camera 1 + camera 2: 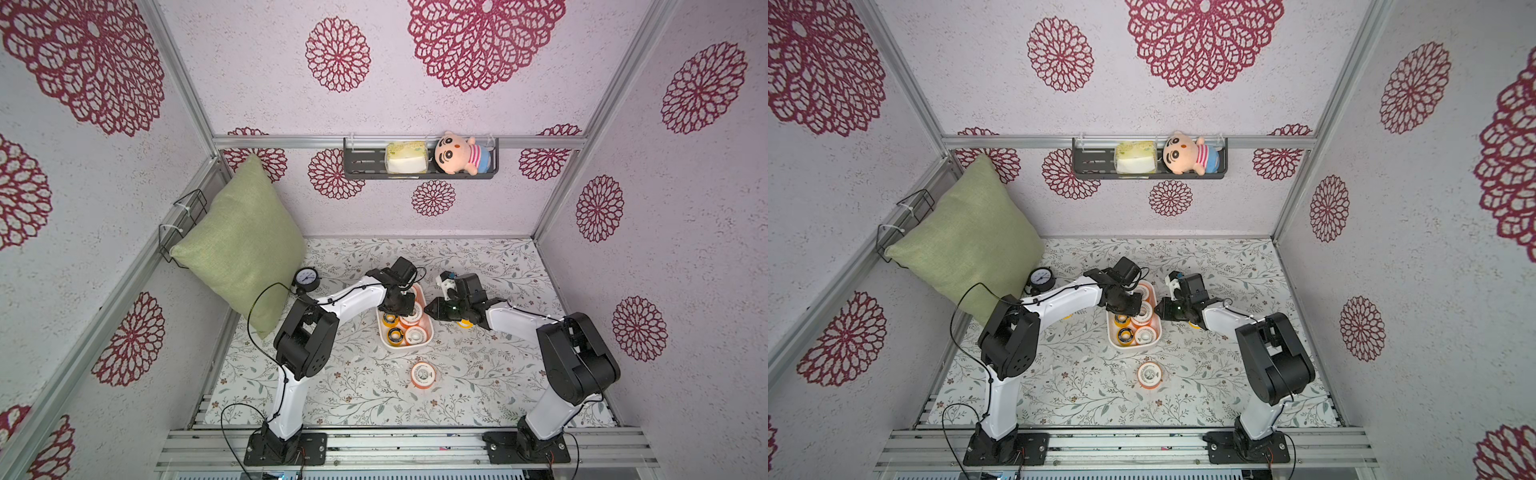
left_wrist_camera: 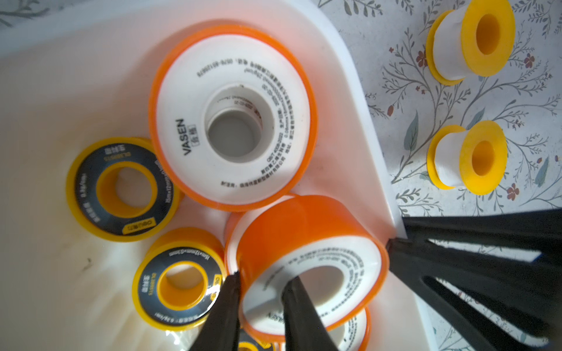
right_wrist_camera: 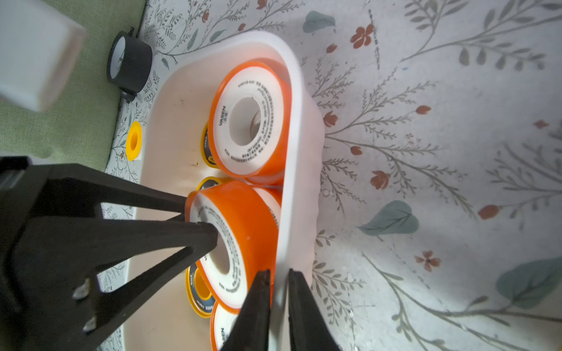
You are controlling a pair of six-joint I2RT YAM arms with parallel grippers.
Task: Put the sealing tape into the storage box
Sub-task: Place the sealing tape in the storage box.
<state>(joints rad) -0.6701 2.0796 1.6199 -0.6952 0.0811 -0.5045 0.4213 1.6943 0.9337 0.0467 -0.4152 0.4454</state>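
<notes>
Spool count, partial. Held orange spool (image 2: 304, 231) sits tilted inside the storage box (image 2: 349, 91), propped on another orange one beneath it and not yet lying flat. Left tool (image 2: 264, 278) pinches its ring wall, one finger down the core and one outside. Right tool (image 3: 278, 273) is clamped narrow on the box's long rim, steadying it by my reading.

Already in the box, left wrist view: a flat orange spool (image 2: 234, 118) and two black-faced yellow spools (image 2: 121, 188). More are half hidden under the tool, so no firm total.

Left on the bench (image 1: 353, 390):
- loose orange spool (image 1: 423, 374), apart from the box on the side toward the arm bases
- two bare yellow spools (image 2: 471, 39), near the box on the right tool's side
- lone yellow spool (image 3: 133, 141), on the side toward the green pillow (image 1: 245, 245)

Judgement — past halfway. This spool needs releasing, then at least four more to fetch.
</notes>
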